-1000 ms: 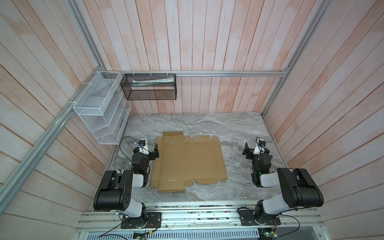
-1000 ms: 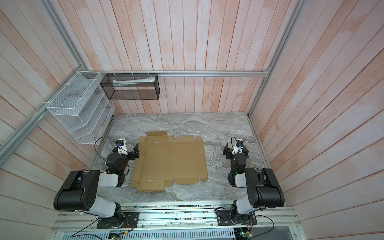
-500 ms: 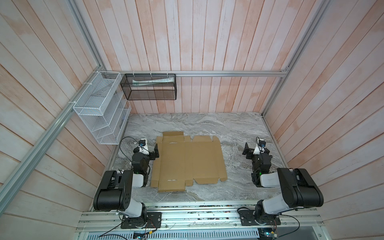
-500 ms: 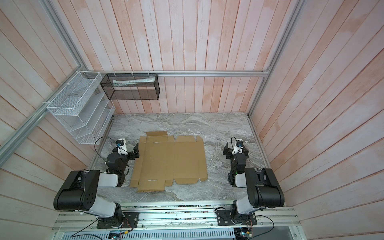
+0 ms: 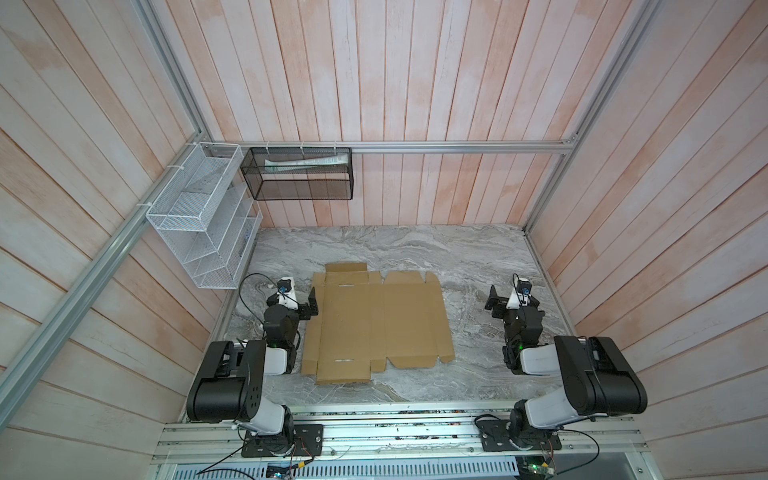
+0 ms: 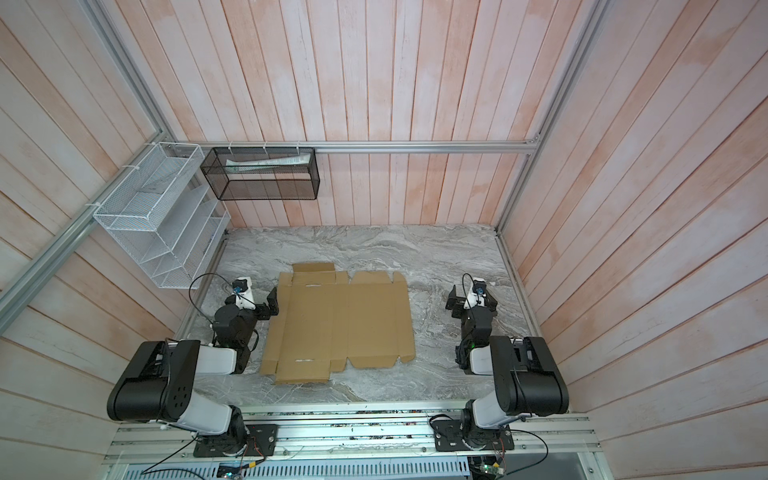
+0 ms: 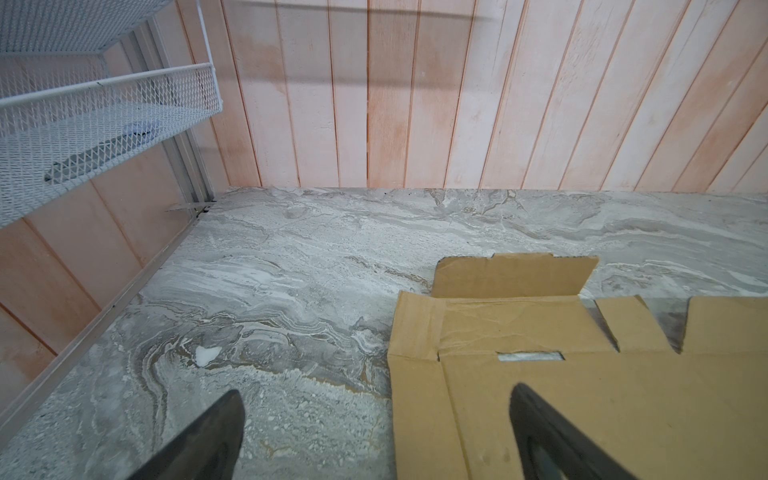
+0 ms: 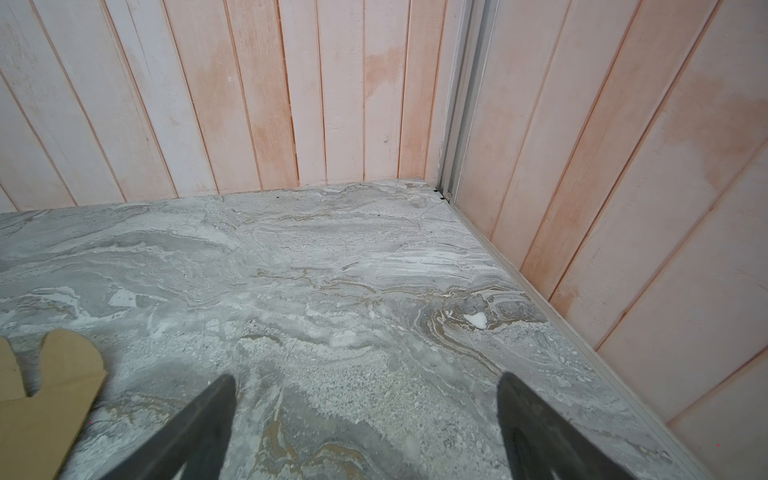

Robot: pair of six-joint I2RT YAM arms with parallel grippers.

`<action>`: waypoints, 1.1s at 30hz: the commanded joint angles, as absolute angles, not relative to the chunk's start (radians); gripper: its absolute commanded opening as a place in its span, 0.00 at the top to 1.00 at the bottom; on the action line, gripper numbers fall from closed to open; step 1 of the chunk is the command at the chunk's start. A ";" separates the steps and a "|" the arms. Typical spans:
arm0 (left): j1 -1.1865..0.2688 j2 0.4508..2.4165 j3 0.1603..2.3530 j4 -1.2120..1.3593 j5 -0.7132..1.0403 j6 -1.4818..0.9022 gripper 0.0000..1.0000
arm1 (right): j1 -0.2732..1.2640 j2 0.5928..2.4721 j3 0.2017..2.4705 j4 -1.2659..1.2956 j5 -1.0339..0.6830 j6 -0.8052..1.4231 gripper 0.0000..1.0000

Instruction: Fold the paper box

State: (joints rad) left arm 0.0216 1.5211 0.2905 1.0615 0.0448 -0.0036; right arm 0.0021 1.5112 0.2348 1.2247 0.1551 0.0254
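Note:
The paper box [image 5: 378, 324] [image 6: 340, 324] is a flat, unfolded sheet of tan cardboard with flaps and slots, lying left of centre on the marble table [image 5: 395, 249]. My left gripper [image 5: 294, 301] [image 6: 251, 301] hovers above the sheet's left edge. It is open, and in the left wrist view [image 7: 376, 392] one finger is over marble and the other over the paper box [image 7: 582, 395]. My right gripper [image 5: 514, 299] [image 6: 473, 300] [image 8: 366, 377] is open over bare marble, well right of the sheet. Only a flap corner of the paper box [image 8: 41, 395] shows in the right wrist view.
A white wire rack [image 5: 199, 216] hangs on the left wall and a black mesh basket [image 5: 301, 174] on the back wall, both above the table. Wooden walls close in three sides. An aluminium rail [image 5: 395, 432] carrying both arm bases runs along the front.

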 commanded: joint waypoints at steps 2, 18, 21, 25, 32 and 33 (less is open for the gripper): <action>0.028 1.530 0.306 1.054 0.043 -0.006 0.00 | -0.003 1.519 0.237 1.217 0.150 0.029 0.02; 0.028 1.526 0.305 1.058 0.043 -0.008 0.00 | -0.005 1.520 0.239 1.217 0.146 0.028 0.02; 0.028 1.517 0.305 1.055 0.019 -0.016 0.00 | -0.005 1.518 0.237 1.218 0.145 0.030 0.02; 0.028 1.409 0.344 0.896 0.002 -0.022 0.00 | -0.005 1.484 0.303 1.107 0.160 0.039 0.02; 0.030 1.224 0.453 0.515 -0.207 -0.289 0.00 | -0.005 1.346 0.448 0.706 0.217 0.201 0.02; 0.031 1.206 0.473 0.440 -0.236 -0.350 0.00 | -0.004 1.321 0.447 0.689 0.226 0.247 0.02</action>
